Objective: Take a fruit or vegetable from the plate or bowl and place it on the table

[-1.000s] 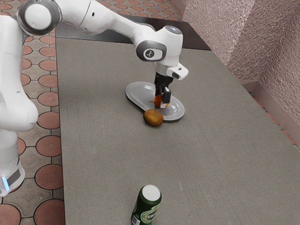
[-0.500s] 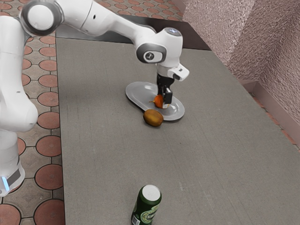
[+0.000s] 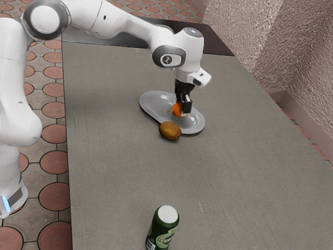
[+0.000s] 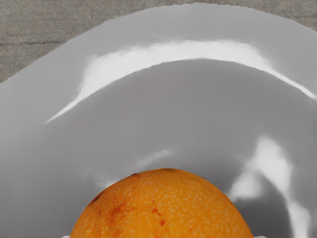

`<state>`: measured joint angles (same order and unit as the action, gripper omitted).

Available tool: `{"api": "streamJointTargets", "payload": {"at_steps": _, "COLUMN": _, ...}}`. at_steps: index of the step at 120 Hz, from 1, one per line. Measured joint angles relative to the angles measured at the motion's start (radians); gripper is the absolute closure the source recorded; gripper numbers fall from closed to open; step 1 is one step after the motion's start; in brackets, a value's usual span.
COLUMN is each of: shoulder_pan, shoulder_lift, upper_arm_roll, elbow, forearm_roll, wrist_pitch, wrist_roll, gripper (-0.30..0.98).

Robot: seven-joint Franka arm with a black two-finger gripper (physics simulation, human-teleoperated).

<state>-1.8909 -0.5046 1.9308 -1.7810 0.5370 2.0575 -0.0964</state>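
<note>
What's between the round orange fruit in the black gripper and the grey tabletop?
The gripper is shut on the orange fruit. In the way: the grey oval plate's rim, and a brown oval fruit at its near edge; past the rim toward the exterior view's right, nothing visible.

Rough pinkish walls, patterned floor
Round reddish tiles (image 3: 54, 196) sit in grey paving beside a grey tabletop (image 3: 119, 182).
</note>
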Motion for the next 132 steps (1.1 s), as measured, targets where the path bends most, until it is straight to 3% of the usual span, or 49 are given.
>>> {"api": "streamJointTargets", "payload": {"at_steps": 17, "shoulder_pan": -0.019, "shoulder_lift": 0.025, "upper_arm_roll": -0.047, "elbow": 0.089, "forearm_roll": 0.008, "wrist_pitch": -0.07, "wrist_roll": -0.004, "gripper": 0.34}}
{"api": "streamJointTargets", "payload": {"at_steps": 33, "shoulder_pan": -0.104, "shoulder_lift": 0.023, "upper_arm_roll": -0.097, "elbow": 0.141, "forearm_roll": 0.02, "wrist_pitch": -0.132, "wrist_roll": -0.006, "gripper": 0.33}}
{"api": "streamJointTargets", "payload": {"at_steps": 77, "shoulder_pan": -0.196, "shoulder_lift": -0.005, "upper_arm_roll": -0.095, "elbow": 0.157, "forearm_roll": 0.058, "wrist_pitch": -0.167, "wrist_roll": -0.032, "gripper": 0.34}}
{"api": "streamJointTargets", "payload": {"at_steps": 96, "shoulder_pan": -0.204, "shoulder_lift": 0.044, "upper_arm_roll": -0.184, "elbow": 0.216, "forearm_roll": 0.059, "wrist_pitch": -0.243, "wrist_roll": -0.044, "gripper": 0.33}}
{"api": "streamJointTargets", "payload": {"at_steps": 132, "shoulder_pan": -0.37, "shoulder_lift": 0.023, "upper_arm_roll": -0.164, "elbow": 0.174, "forearm_roll": 0.059, "wrist_pitch": -0.267, "wrist_roll": -0.097, "gripper": 0.33}}
